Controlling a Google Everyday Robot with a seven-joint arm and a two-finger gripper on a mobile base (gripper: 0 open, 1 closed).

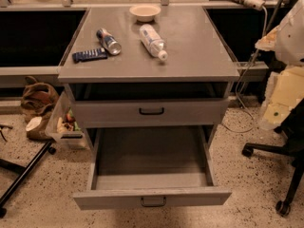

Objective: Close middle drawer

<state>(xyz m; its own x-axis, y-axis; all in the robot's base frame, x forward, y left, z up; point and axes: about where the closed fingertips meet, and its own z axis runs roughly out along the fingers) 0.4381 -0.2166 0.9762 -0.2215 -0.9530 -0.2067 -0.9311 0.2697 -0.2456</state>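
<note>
Low at the cabinet's front, the middle drawer (152,163) stands pulled far out with its tray bare, beneath the taller drawer (190,112). A flat, centred push near its handle (153,202), straight inward, should keep it from skewing. The tool is in view at the right edge, fully open. A bottle (153,41) lies on the surface (199,51) above.

The one camera is looking down steeply from high in front of the cabinet, facing its front, so the grey top (190,46) is filling the upper half and the pulled-out middle drawer (190,198) is reaching almost to the bottom edge. It is standing fairly near, taking in speckled floor (247,175) on both sides. A pale arm part (287,80) is crowding the right edge, with the gripper showing there.
</note>
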